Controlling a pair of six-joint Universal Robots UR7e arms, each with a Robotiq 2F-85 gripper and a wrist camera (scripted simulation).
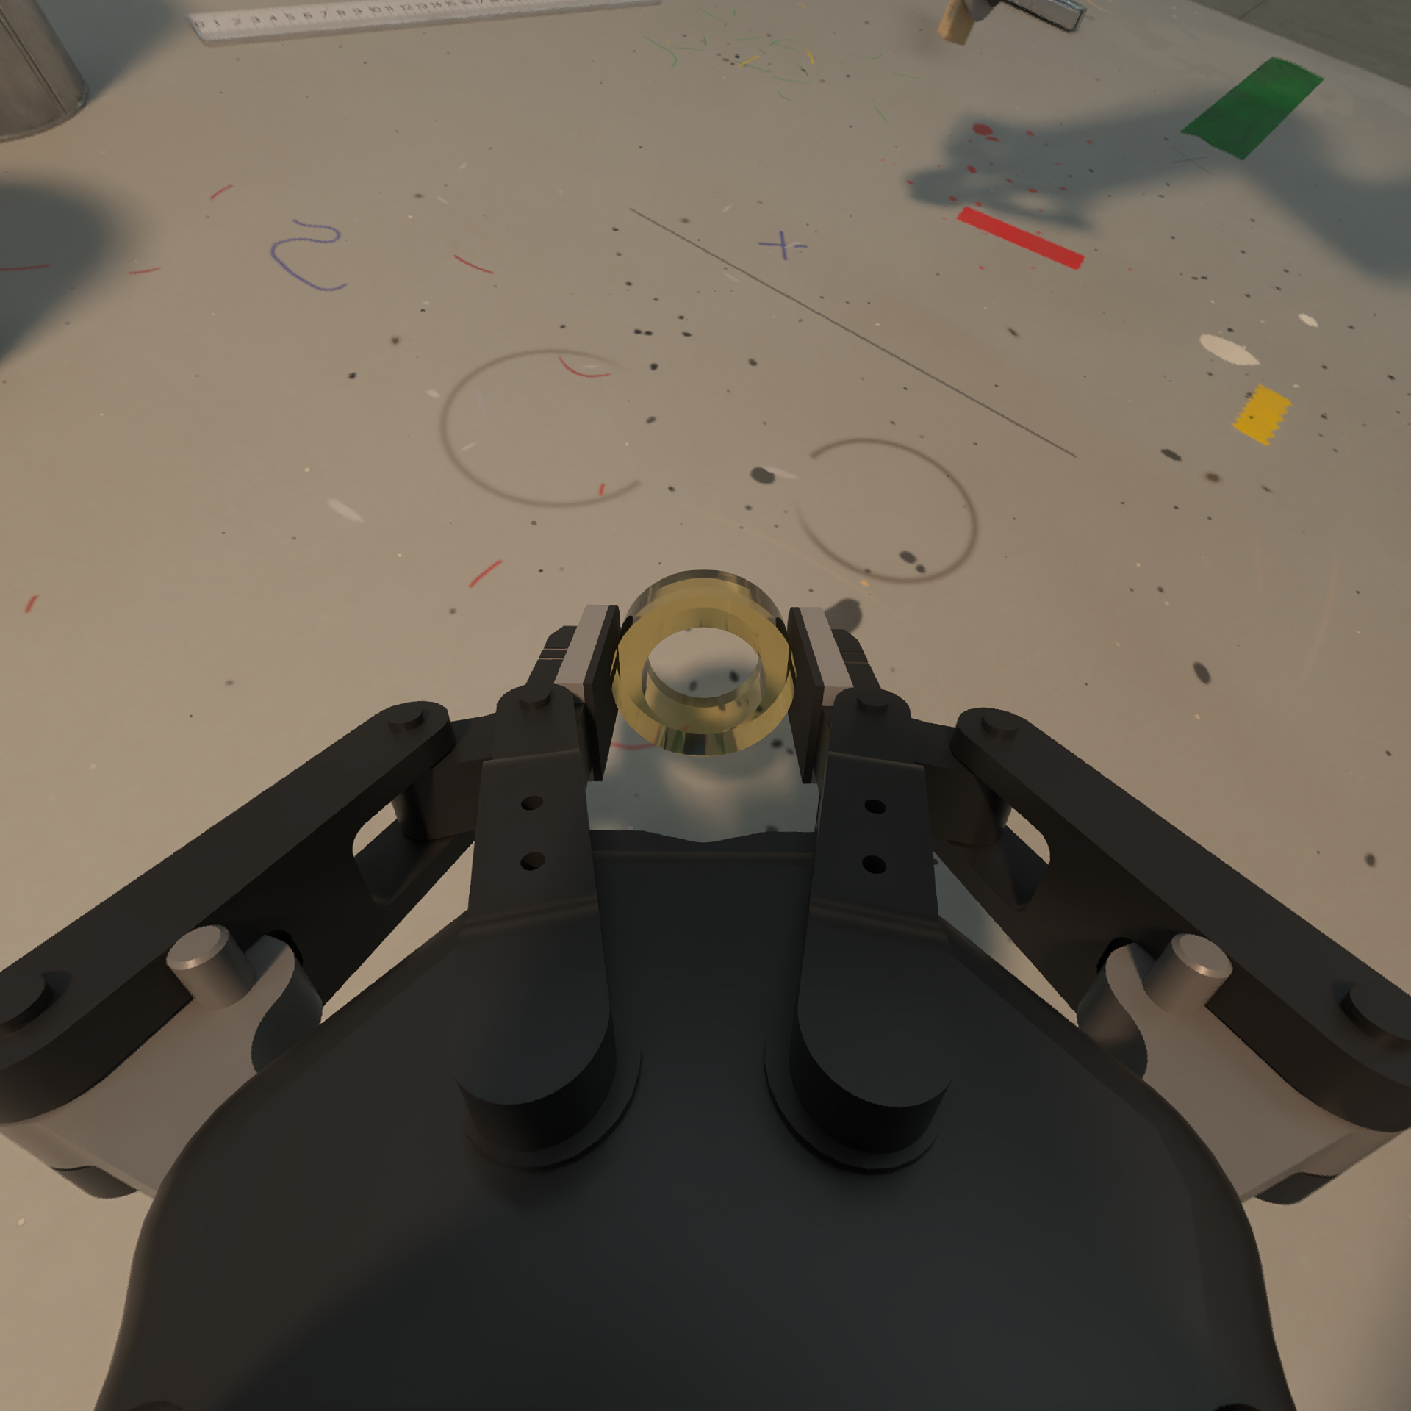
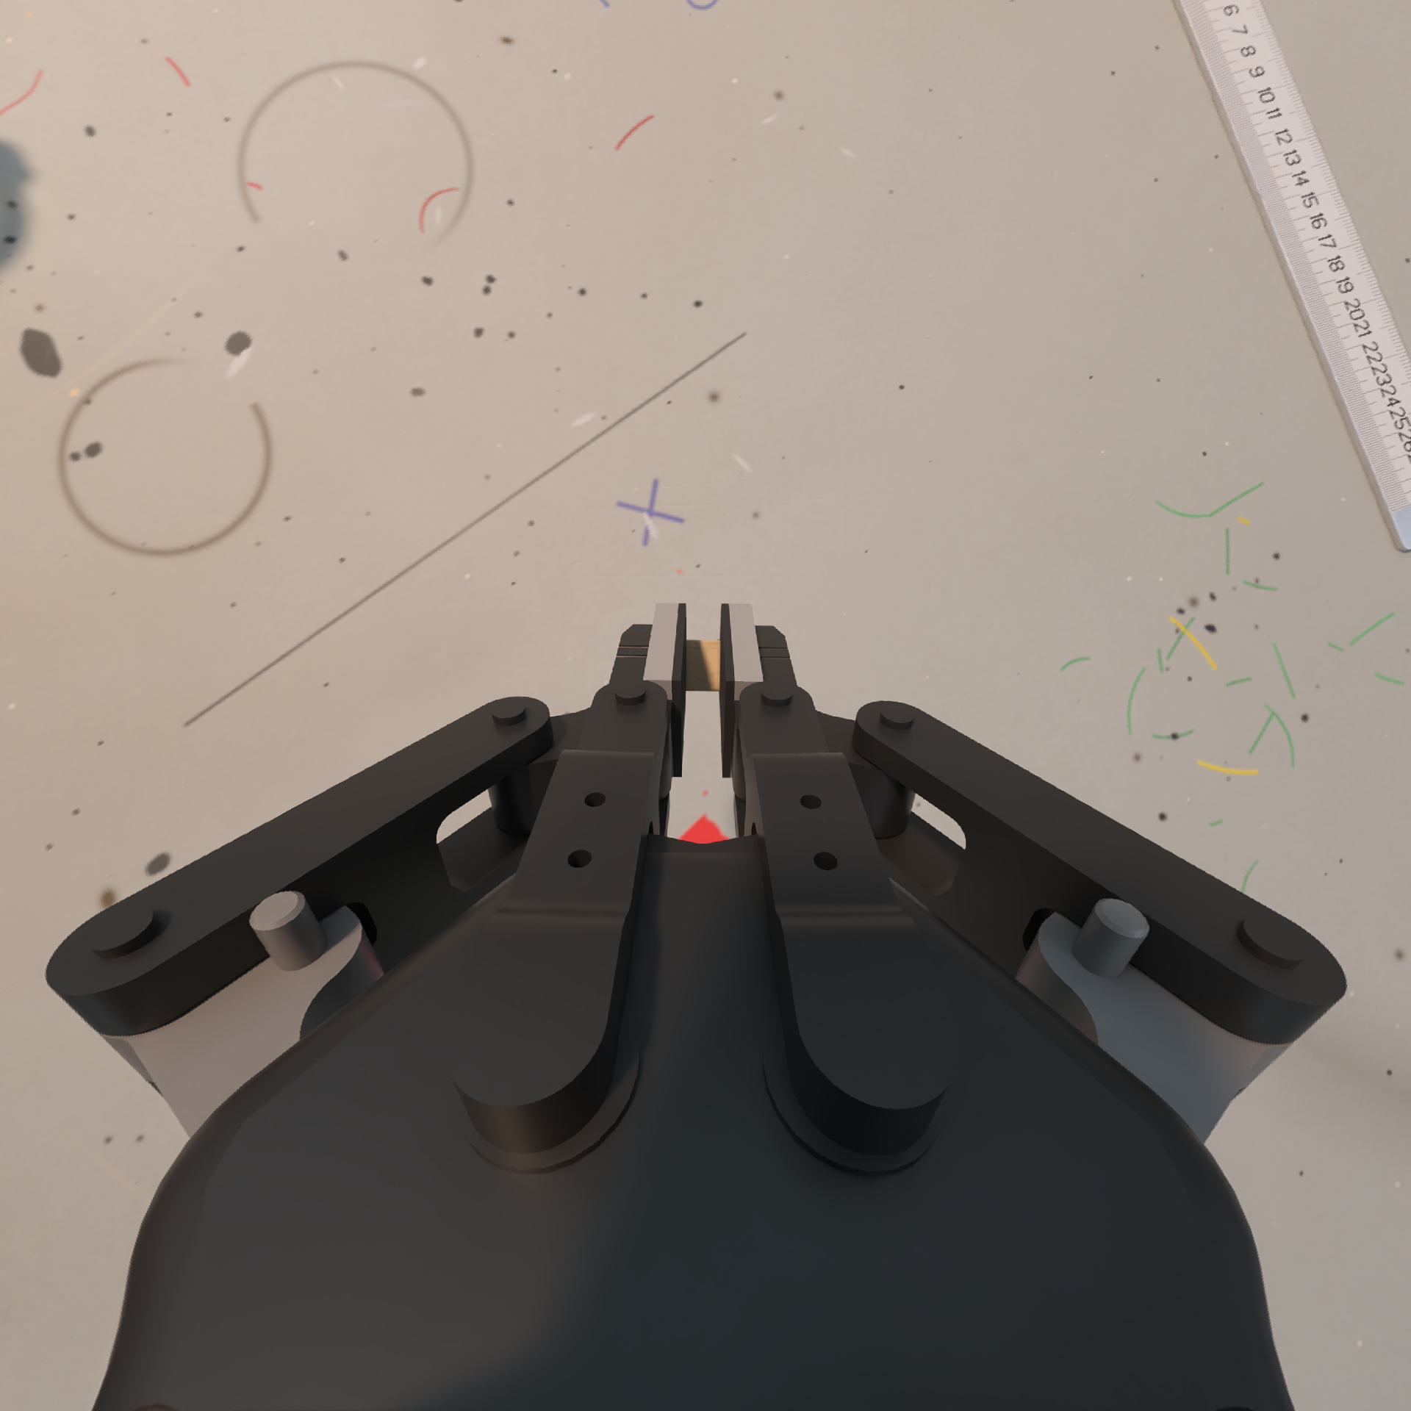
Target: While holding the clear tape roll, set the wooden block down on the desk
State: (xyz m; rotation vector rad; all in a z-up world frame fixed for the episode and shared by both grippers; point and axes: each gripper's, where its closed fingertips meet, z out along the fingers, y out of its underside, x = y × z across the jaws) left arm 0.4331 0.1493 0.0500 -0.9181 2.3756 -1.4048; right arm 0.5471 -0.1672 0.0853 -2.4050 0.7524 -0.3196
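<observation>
A: Two grippers, both loaded. In the left wrist view the left gripper [image 1: 703, 672] is clamped on the tape roll [image 1: 703, 664], low in the middle of the frame, one pad on each side of the ring, which hangs above the desk [image 1: 1069, 611].

B: Risk there?

A: The ring is smooth and held only at two narrow spots. My guess is that a jolt, or any easing of the squeeze while the other arm works, could let it twist or slide out.

B: Anything around it?

A: A ruler [image 1: 420, 19] along the top edge, a grey container [image 1: 34, 69] at the upper left, green tape [image 1: 1252, 107] at the upper right, a red strip [image 1: 1019, 238] below it and a yellow scrap [image 1: 1261, 414] at the right. The far gripper shows at the top right with the block [image 1: 954, 27]. Nothing lies under the roll but stains.

B: And the right wrist view?

A: The right gripper [image 2: 703, 664] is nearly closed on the wooden block; only a sliver of it shows between the pads at mid-frame. It looks clear of the desk, though I cannot tell how high.

B: So what could go wrong?

A: Letting go too high would likely make it bounce or tip; pressing down too far would jam it. The ruler sits at the upper right, well apart, so the landing spot ahead looks free.
</observation>
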